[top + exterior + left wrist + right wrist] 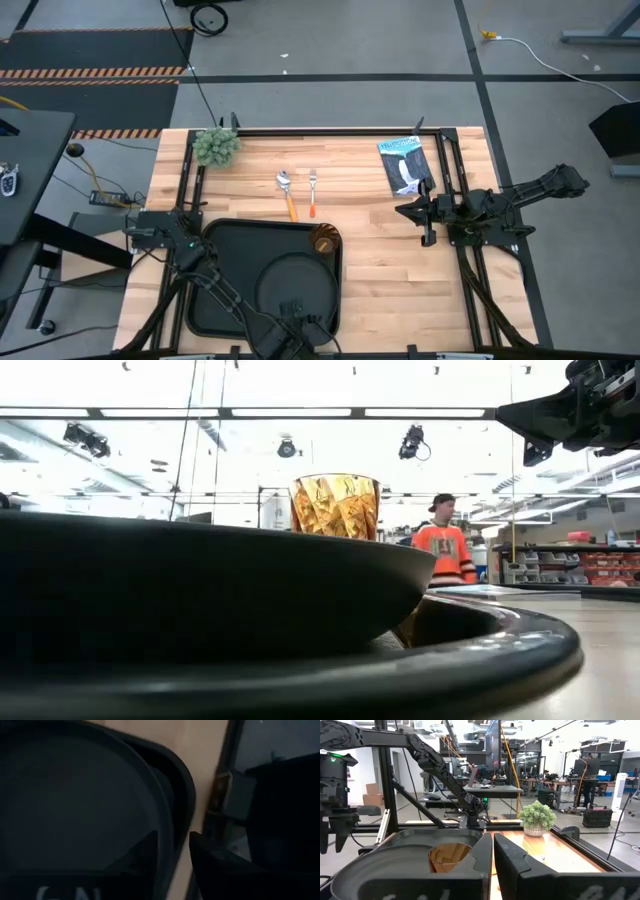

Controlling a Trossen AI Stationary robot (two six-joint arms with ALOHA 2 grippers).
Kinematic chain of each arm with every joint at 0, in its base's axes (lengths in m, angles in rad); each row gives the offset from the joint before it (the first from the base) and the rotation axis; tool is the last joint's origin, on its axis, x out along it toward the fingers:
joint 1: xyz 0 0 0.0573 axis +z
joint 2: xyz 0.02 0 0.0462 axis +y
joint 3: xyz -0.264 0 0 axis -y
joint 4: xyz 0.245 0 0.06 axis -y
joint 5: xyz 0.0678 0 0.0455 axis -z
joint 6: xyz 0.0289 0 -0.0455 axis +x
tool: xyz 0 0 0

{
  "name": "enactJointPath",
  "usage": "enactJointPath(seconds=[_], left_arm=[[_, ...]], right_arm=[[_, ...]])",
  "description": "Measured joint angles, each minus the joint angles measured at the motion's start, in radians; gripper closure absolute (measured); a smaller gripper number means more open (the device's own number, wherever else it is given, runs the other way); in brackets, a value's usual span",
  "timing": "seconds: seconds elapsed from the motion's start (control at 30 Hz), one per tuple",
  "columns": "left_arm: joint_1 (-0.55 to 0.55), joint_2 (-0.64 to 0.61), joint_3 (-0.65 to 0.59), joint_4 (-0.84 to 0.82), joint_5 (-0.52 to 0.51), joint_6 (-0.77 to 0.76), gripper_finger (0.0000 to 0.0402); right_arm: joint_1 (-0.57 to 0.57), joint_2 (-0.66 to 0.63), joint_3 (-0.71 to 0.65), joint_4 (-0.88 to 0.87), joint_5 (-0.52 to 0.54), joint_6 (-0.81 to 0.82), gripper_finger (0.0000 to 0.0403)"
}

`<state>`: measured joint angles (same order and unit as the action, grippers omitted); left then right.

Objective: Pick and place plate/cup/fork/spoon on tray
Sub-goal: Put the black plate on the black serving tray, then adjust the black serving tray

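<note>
The round black plate point(297, 283) lies on the right half of the black tray point(225, 260). The amber cup point(325, 241) stands upright in the tray's far right corner. The spoon point(288, 193) and the fork point(312, 192) lie side by side on the wood beyond the tray. My left gripper point(172, 837) is open low over the plate's near rim point(157, 805), one finger over the plate and one past the tray's rim point(186, 795); I cannot tell whether it touches them. My right gripper point(493, 851) is shut and empty, above the table to the right of the tray point(415, 212).
A small potted plant point(216, 146) stands at the far left. A blue and white packet point(404, 165) lies at the far right. Bare wood lies between the tray and the right arm. A person in an orange shirt point(445, 550) stands in the room behind.
</note>
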<state>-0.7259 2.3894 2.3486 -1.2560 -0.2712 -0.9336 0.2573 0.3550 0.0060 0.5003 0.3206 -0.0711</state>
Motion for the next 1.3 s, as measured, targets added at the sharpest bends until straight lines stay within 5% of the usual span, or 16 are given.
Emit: enactJointPath(seconds=[0.5,0.77,1.03,1.3], left_arm=[[0.060,0.002,0.000,0.022,-0.222,0.209,0.0292],[0.045,0.000,-0.012,-0.320,-0.175,0.163,0.0292],[0.005,-0.066,-0.167,-0.317,-0.195,0.190,0.0292],[0.002,-0.268,-0.498,-0.303,-0.123,0.024,0.0293]], right_arm=[[0.000,0.000,0.000,0.000,0.000,0.000,0.0380],[0.000,0.000,0.000,0.000,0.000,0.000,0.0380],[0.000,0.000,0.000,-0.001,0.000,0.000,0.0380],[0.000,0.000,0.000,0.000,0.000,0.000,0.0380]])
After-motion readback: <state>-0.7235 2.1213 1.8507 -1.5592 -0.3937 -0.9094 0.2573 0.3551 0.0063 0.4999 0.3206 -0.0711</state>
